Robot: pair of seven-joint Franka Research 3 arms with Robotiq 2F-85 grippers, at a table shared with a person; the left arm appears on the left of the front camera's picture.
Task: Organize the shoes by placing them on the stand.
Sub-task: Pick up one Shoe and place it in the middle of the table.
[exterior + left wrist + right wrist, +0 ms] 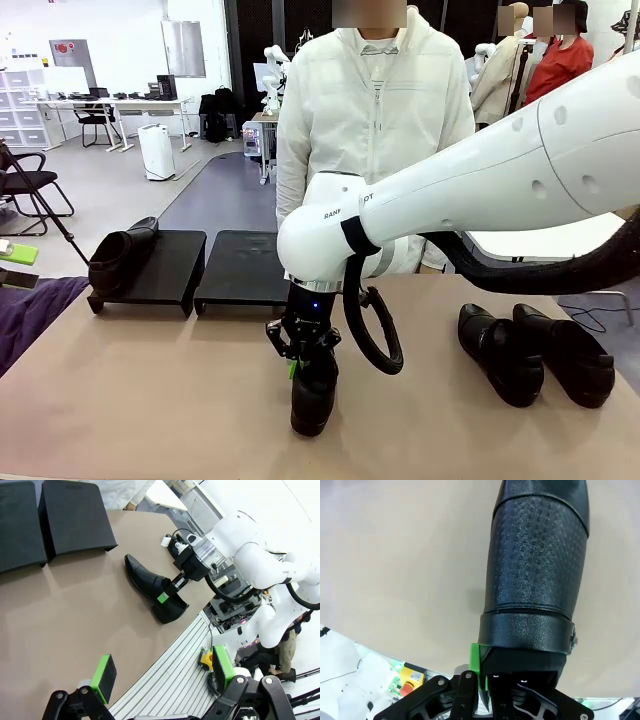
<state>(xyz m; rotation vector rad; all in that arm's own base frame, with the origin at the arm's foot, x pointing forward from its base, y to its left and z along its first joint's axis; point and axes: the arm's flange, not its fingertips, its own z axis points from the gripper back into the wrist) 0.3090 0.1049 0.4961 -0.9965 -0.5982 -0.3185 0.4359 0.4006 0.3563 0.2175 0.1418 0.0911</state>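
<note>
Shoe's side rim in right claw (302, 360), far pad hidden

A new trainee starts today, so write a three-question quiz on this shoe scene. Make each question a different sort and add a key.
1. True or false: the right tool is shut on a shoe.
2. How many shoes rest on the stand?
3. The shoe pair at the robot's right lies: A) on the stand; B) on the table; C) on the floor.
Key: 1 true; 2 one; 3 B.
</note>
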